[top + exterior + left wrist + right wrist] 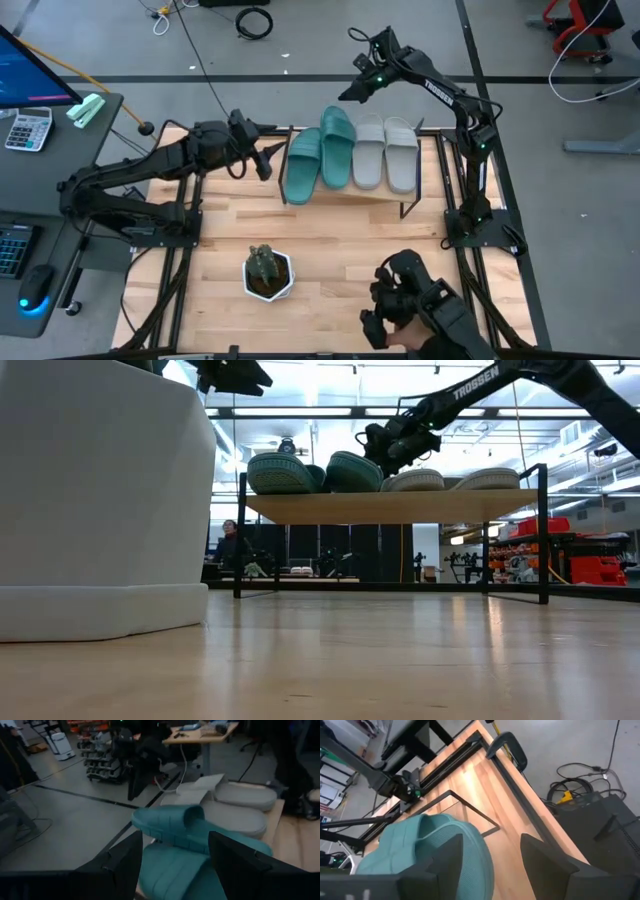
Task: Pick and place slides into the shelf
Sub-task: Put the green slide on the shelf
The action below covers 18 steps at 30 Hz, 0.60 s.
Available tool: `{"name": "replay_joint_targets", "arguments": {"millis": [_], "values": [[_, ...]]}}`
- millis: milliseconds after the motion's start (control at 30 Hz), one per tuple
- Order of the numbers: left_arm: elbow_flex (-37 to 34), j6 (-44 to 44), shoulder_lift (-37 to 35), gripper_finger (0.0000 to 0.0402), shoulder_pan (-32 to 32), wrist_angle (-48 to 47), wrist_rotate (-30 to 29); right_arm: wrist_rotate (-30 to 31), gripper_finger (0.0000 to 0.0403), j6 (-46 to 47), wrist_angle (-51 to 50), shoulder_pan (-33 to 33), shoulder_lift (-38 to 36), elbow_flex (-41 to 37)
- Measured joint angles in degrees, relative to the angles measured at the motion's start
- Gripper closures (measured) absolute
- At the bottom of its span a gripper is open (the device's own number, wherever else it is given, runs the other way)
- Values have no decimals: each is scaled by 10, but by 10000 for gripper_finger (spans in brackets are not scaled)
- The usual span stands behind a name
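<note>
Four slides (352, 152) lying side by side on the shelf (400, 196), teal pair left, grey pair right. Placing apparently done. Left gripper (262, 160) just beside the leftmost teal slide, jaws spread, empty; right gripper (352, 90) beyond the far ends, spread too. Next: pulling both clear.

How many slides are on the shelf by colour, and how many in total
Teal-green slides: 2
Grey-white slides: 2
Total on the shelf: 4
</note>
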Motion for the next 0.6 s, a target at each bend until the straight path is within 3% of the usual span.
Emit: {"name": "replay_joint_targets", "arguments": {"millis": [200,367,600], "values": [[0,-16,0,171,42,43,59,-6,198,-29,16,1,3,0],[0,-47,1,171,64,67,64,-56,198,-36,22,-4,4,0],[0,-75,1,171,83,83,76,-61,199,-55,23,-8,30,0]]}}
